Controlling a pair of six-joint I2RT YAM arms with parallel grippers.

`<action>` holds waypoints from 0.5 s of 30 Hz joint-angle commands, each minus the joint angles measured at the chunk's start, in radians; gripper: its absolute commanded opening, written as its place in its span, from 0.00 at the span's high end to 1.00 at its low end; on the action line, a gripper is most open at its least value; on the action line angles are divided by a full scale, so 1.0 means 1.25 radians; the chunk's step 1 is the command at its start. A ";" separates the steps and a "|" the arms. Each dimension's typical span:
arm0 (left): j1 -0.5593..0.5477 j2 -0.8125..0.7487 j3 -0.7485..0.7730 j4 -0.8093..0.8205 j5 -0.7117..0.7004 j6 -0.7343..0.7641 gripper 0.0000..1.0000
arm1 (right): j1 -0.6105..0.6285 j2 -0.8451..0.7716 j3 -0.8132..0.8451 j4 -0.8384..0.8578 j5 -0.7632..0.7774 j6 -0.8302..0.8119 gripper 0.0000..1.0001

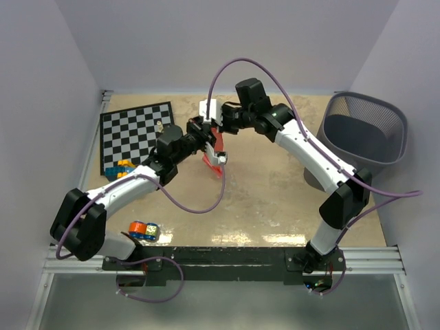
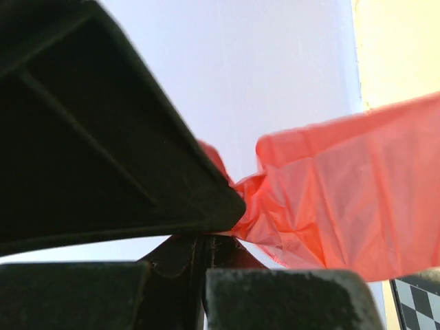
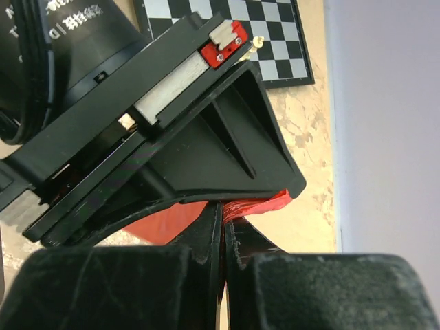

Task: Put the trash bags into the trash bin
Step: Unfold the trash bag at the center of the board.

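The trash bag [image 1: 217,157] is thin, translucent red-orange film, creased and limp. It hangs in a narrow bunch above the middle of the desk [image 1: 261,199], whose top is a beige, marbled surface with a slight sheen. Seen from the left wrist, the film fans out from a tight twist into a wider wrinkled sheet.

The trash bin [image 1: 364,110] is dark grey wire mesh with a rounded-square rim and a narrower base. It stands upright at the far right of the desk, close to the right wall and well apart from the bag. Bare desk lies between the two. A black-and-white chessboard [image 1: 134,134] lies flat at the far left, with coloured blocks [image 1: 122,169] at its near edge. Pale walls close in the left, far and right sides.

The left gripper [image 1: 208,135] and right gripper [image 1: 221,132] meet tip to tip over the centre. Each has its jaws pressed together on a pinch of the red film, the left at the twisted neck and the right on a fold just beside it.
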 commanded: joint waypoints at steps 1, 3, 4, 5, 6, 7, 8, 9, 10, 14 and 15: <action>-0.004 -0.012 0.000 0.045 -0.025 -0.015 1.00 | -0.003 0.007 0.071 -0.029 -0.035 -0.009 1.00; -0.017 -0.042 -0.021 0.047 0.001 -0.024 1.00 | -0.003 0.024 0.052 0.046 0.022 0.029 1.00; -0.023 -0.062 -0.030 0.050 0.013 -0.028 1.00 | -0.003 0.032 0.037 0.080 0.055 0.044 1.00; -0.028 -0.077 -0.036 0.058 0.030 -0.032 1.00 | -0.003 0.046 0.032 0.097 0.092 0.045 1.00; -0.031 -0.088 -0.041 0.065 0.043 -0.035 1.00 | -0.003 0.061 0.034 0.096 0.109 0.045 1.00; -0.032 -0.091 -0.041 0.069 0.051 -0.035 1.00 | -0.003 0.077 0.043 0.085 0.120 0.045 1.00; -0.032 -0.089 -0.033 0.072 0.050 -0.035 1.00 | -0.001 0.090 0.055 0.060 0.116 0.039 1.00; -0.032 -0.079 -0.022 0.074 0.044 -0.033 1.00 | 0.002 0.096 0.071 0.029 0.100 0.025 1.00; -0.032 -0.067 -0.008 0.075 0.030 -0.032 1.00 | 0.007 0.093 0.075 0.009 0.079 0.018 1.00; -0.012 -0.007 0.022 0.031 -0.021 -0.036 1.00 | 0.016 0.041 0.082 0.009 0.014 0.027 1.00; -0.009 -0.007 0.016 0.023 -0.023 -0.036 1.00 | 0.013 0.038 0.092 0.018 0.016 0.045 1.00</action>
